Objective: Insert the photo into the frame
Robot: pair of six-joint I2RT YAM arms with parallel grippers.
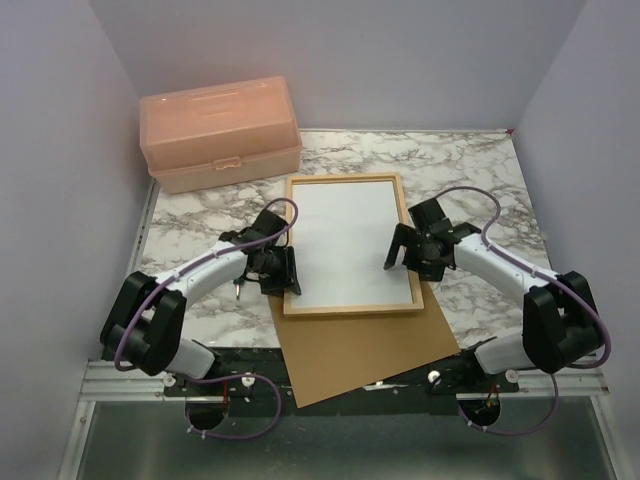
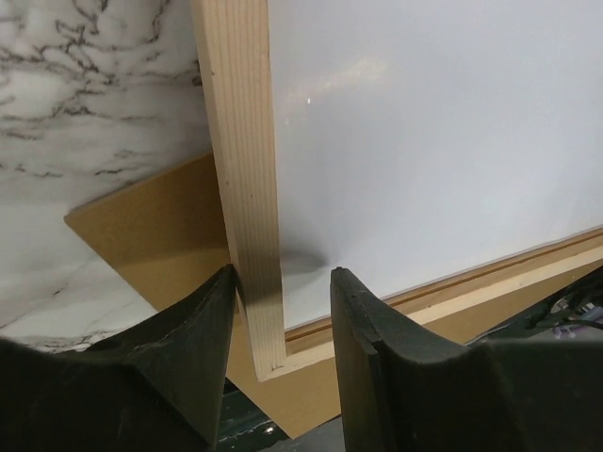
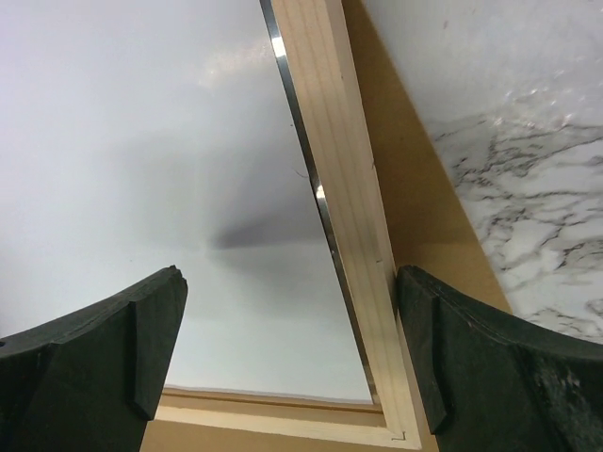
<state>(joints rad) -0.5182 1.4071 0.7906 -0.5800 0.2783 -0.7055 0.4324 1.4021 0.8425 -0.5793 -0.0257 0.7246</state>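
Photo [image 1: 350, 240] face-down inside frame [image 1: 350, 308]

Even light, faint glare on photo [image 2: 424, 141]

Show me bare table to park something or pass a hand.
Widest bare marble: the far right corner, between the frame, the right wall and the right arm. A smaller patch lies left of the frame, between the toolbox and the left arm. Crowded: both long bars, straddled by left tool and right tool; the near edge, under the backing board.
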